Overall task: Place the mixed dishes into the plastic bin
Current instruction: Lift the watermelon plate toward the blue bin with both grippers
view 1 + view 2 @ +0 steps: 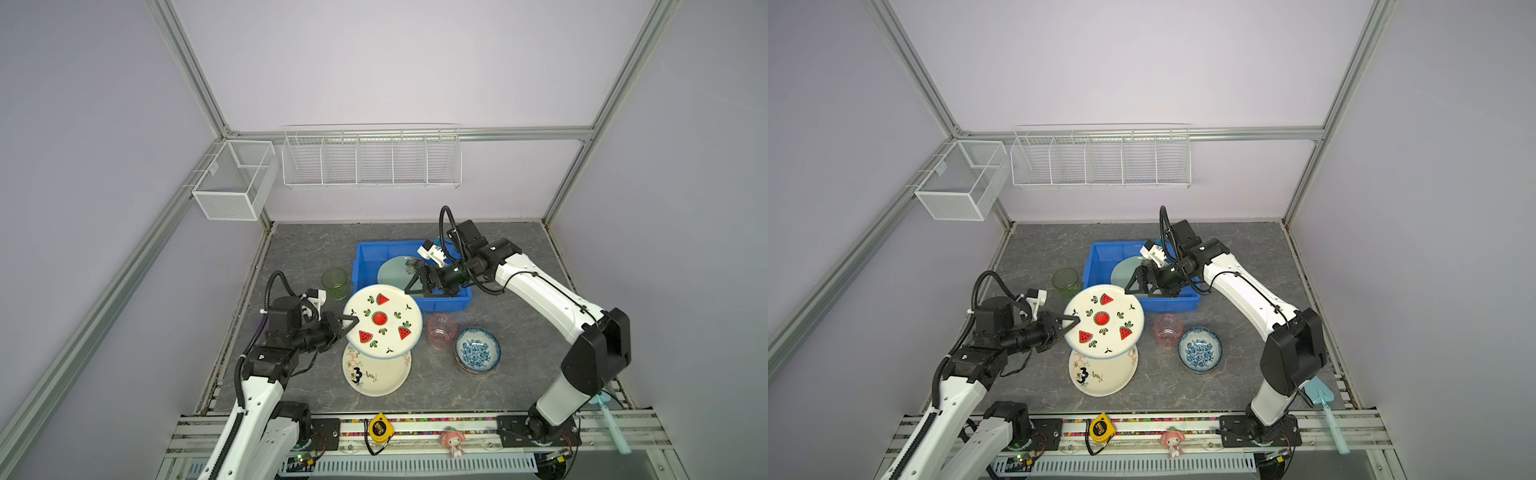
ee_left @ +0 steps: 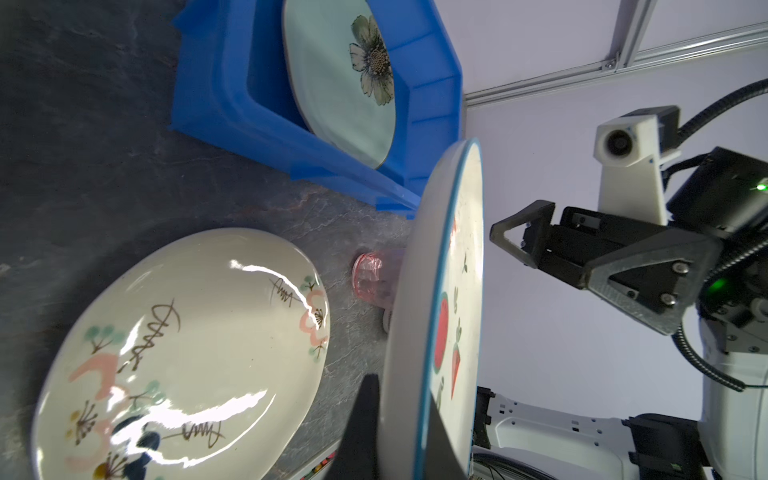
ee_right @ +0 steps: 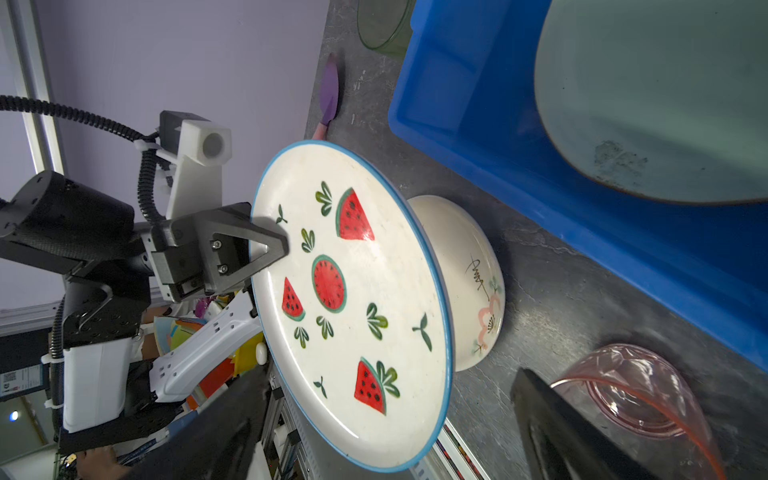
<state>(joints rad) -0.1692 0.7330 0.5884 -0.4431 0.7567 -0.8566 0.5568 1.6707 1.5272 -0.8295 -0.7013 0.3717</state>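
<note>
My left gripper (image 1: 351, 323) is shut on the near rim of the watermelon-print plate (image 1: 384, 322), one finger above it and one below. The plate hangs tilted above the cream plate marked "3" (image 1: 378, 376). In the left wrist view the held plate (image 2: 419, 311) is seen edge-on. My right gripper (image 1: 411, 289) stands open beside the plate's far rim, at the front of the blue plastic bin (image 1: 361, 266), and holds nothing. A pale green flower plate (image 1: 395, 270) leans inside the bin. A green cup (image 1: 335, 283), a pink cup (image 1: 441, 331) and stacked blue-patterned bowls (image 1: 477, 350) stand on the table.
White wire baskets (image 1: 372, 160) hang on the back wall. A purple spatula (image 3: 330, 91) lies by the green cup, and a light-blue spatula (image 1: 1325, 399) lies at the front right. A yellow tape measure (image 1: 379, 428) and a small doll (image 1: 452, 442) sit on the front rail.
</note>
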